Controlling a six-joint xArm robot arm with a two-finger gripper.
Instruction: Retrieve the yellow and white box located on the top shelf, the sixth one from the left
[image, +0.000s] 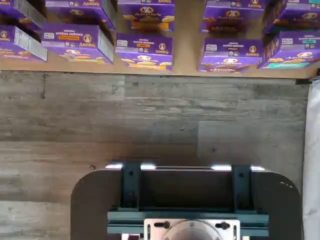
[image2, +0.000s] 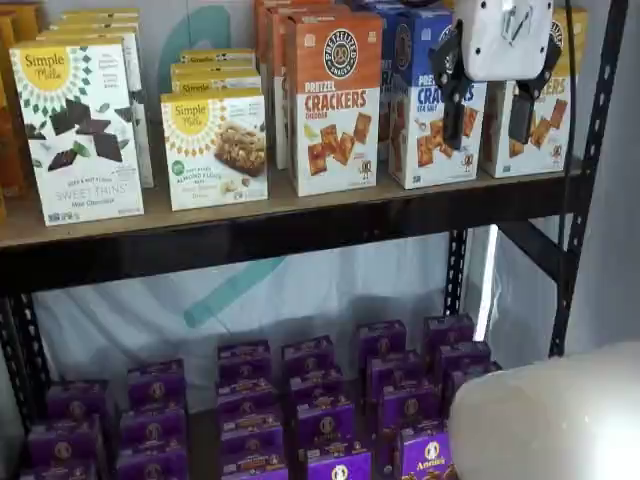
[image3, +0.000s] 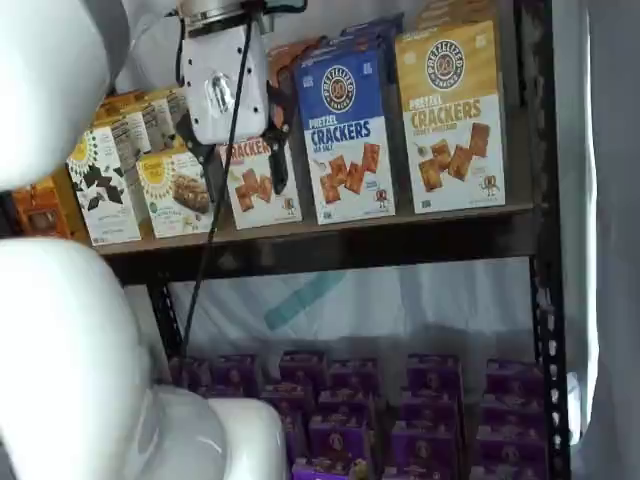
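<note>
The yellow and white box (image3: 450, 120) stands upright at the right end of the top shelf (image3: 330, 245), with a mustard top, a round black logo and cracker pictures. In a shelf view the box (image2: 552, 115) is partly covered by my gripper (image2: 490, 135), which hangs in front of it and the blue box beside it. A plain gap shows between the two black fingers (image2: 456, 100), and nothing is in them. In a shelf view my gripper (image3: 243, 180) appears before the orange-topped box. The wrist view shows neither the box nor the fingers.
Left of the target on the top shelf (image2: 300, 225) stand a blue Pretzel Crackers box (image3: 345, 130), an orange-topped one (image2: 335, 100) and white Simple Mills boxes (image2: 80, 130). Purple boxes (image: 145, 50) fill the lower level. Black upright posts (image2: 590, 170) frame the right side.
</note>
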